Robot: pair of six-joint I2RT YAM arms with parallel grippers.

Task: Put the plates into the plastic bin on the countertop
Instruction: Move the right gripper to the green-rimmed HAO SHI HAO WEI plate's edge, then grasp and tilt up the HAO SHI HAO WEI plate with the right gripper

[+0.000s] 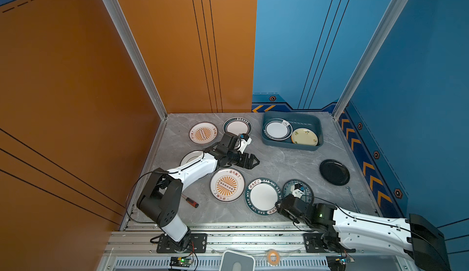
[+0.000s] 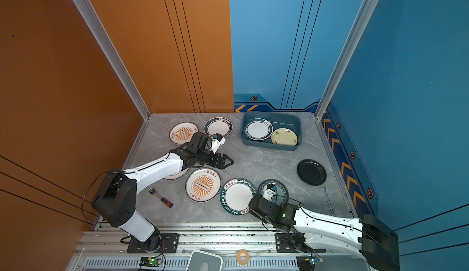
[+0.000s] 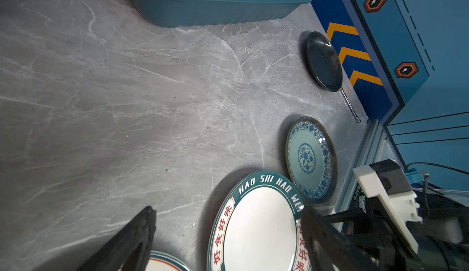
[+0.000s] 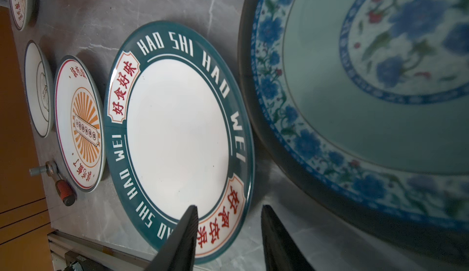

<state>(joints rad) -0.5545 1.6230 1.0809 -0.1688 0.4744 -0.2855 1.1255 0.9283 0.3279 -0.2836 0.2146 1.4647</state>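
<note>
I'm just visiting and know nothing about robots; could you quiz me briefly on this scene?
1. How many plates lie in the plastic bin?
2. True or false: the black plate lies on the countertop, outside the bin.
3. Which plate's rim sits between the fingers of the right gripper? A teal floral plate; B HAO SHI HAO WEI plate; C orange sunburst plate.
Key: 1 two; 2 true; 3 B.

We are looking at orange wall panels (image 1: 177,41) rising beyond and to the left of the left gripper (image 1: 254,162), and blue panels (image 1: 291,41) standing beyond and to the right of the right gripper (image 4: 229,207). Aluminium posts (image 1: 128,41) are edging the corners, and orange chevrons (image 1: 369,167) are running low along the blue side.
</note>
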